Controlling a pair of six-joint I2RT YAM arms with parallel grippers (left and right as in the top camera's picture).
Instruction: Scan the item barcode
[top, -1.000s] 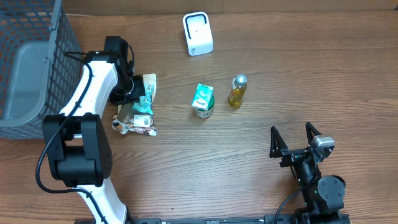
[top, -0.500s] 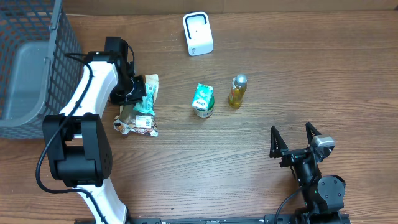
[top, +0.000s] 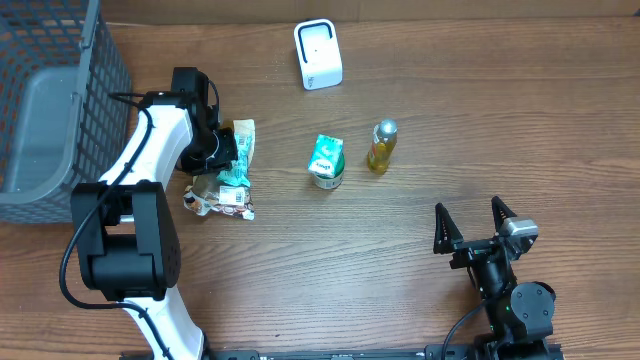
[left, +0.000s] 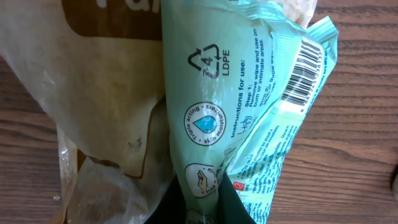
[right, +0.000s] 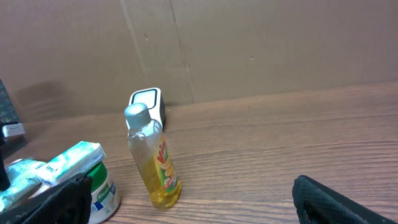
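My left gripper (top: 222, 150) is shut on a teal wipes packet (top: 238, 158) at the left of the table. In the left wrist view the packet (left: 230, 106) fills the middle of the frame. Its lower fold is pinched between my dark fingertips (left: 239, 210). Its barcode (left: 308, 65) shows at the upper right, facing the camera. The white scanner (top: 318, 54) stands at the back centre, apart from the packet. My right gripper (top: 475, 228) rests open near the front right with nothing between its fingers (right: 336, 199).
A tan and clear bag (top: 215, 195) lies under and beside the packet. A green can (top: 326, 162) and a yellow bottle (top: 381, 146) stand mid-table. A grey wire basket (top: 60, 100) sits at the far left. A cardboard wall backs the table.
The left gripper has moved down slightly, and the packet and the bag beneath it have moved a little with it. The right arm has stayed still.
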